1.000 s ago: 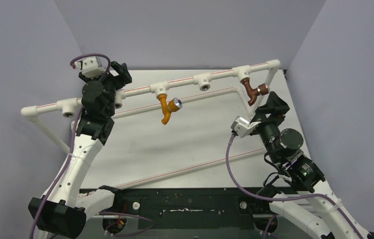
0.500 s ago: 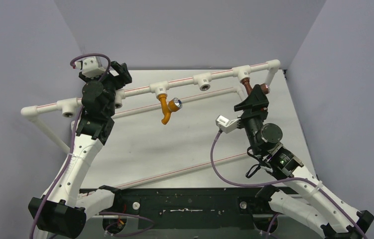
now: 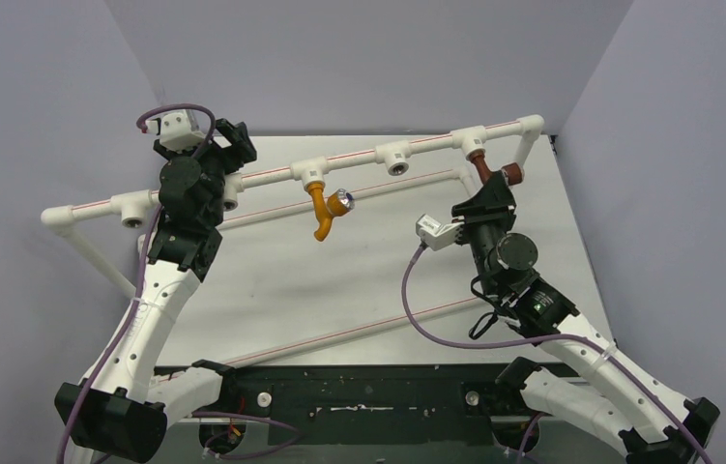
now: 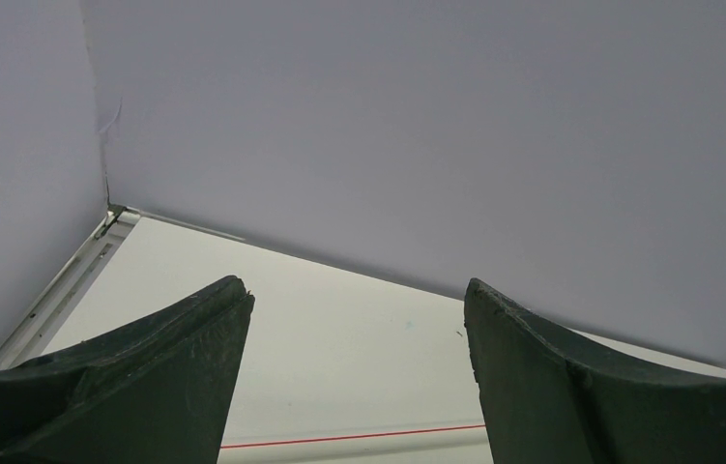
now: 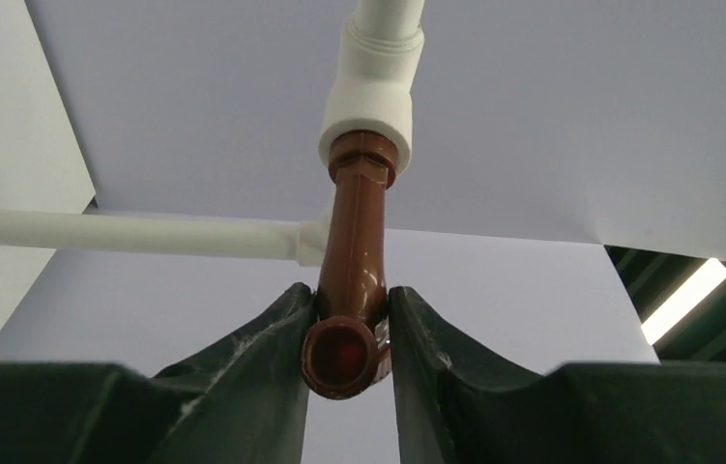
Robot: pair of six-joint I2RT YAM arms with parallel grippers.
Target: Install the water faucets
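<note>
The dark red-brown faucet [image 3: 481,165] hangs from the white T socket [image 5: 370,92] at the right end of the back pipe. My right gripper [image 3: 492,191] is shut on its spout from below. In the right wrist view both fingers press the spout's sides just above its round mouth [image 5: 341,353]. The orange-yellow faucet [image 3: 319,209], with a shiny knob [image 3: 341,202], hangs from a socket near the pipe's middle. My left gripper [image 3: 234,141] is held high at the back left, open, with nothing between its fingers [image 4: 194,358].
A white pipe frame [image 3: 272,175] with thin red stripes runs across the back of the table and down both sides. Bare T sockets face forward at the middle right [image 3: 396,159] and at the left [image 3: 133,210]. Purple-grey walls enclose the table.
My right gripper swung left to the red-brown faucet and shut on its spout. The left arm has not moved.
</note>
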